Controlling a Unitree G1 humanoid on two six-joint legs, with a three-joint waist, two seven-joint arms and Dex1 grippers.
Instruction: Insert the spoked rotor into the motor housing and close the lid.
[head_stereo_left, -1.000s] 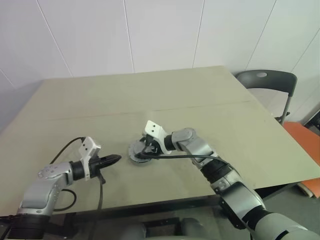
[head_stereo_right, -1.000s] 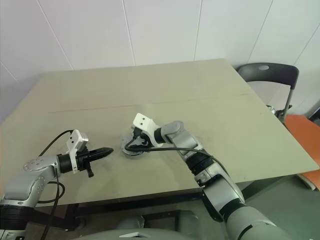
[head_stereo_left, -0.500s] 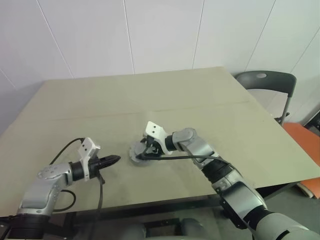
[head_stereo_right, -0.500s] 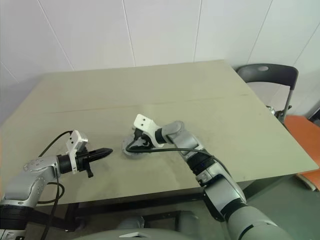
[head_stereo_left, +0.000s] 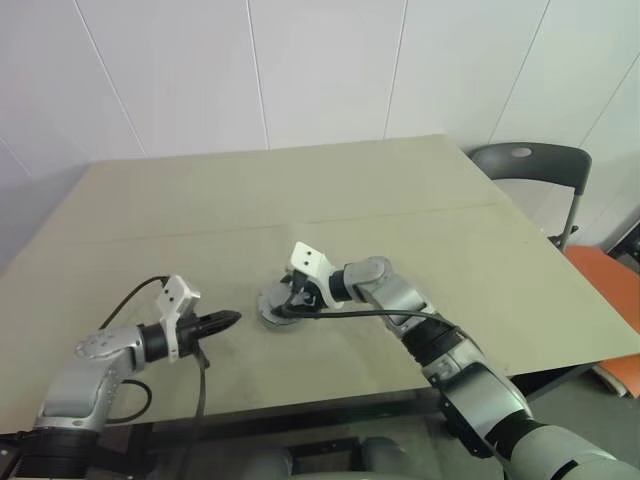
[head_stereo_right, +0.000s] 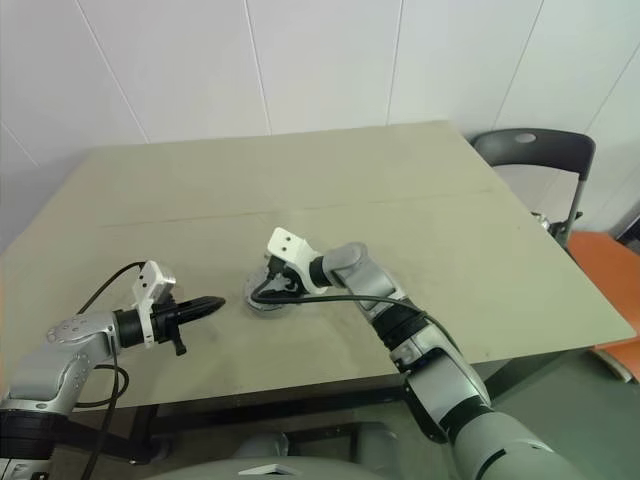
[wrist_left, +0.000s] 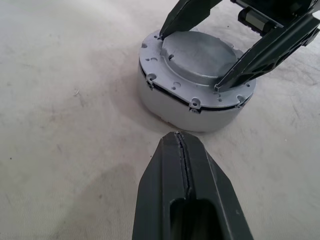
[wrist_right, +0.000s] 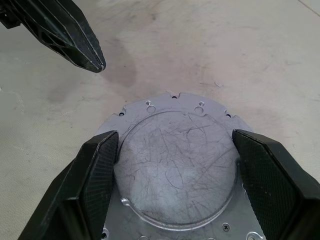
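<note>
Grey lid (wrist_right: 177, 165) sits between the right pincer's (wrist_right: 175, 170) spread fingers.

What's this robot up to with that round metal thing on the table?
It is putting a small motor together. The lid already sits on the motor housing, which rests on the table. The right gripper reaches over it with its two black fingers spread to either side of the lid's raised centre. The left gripper is shut and empty, pointing at the housing from a short way off.
</note>
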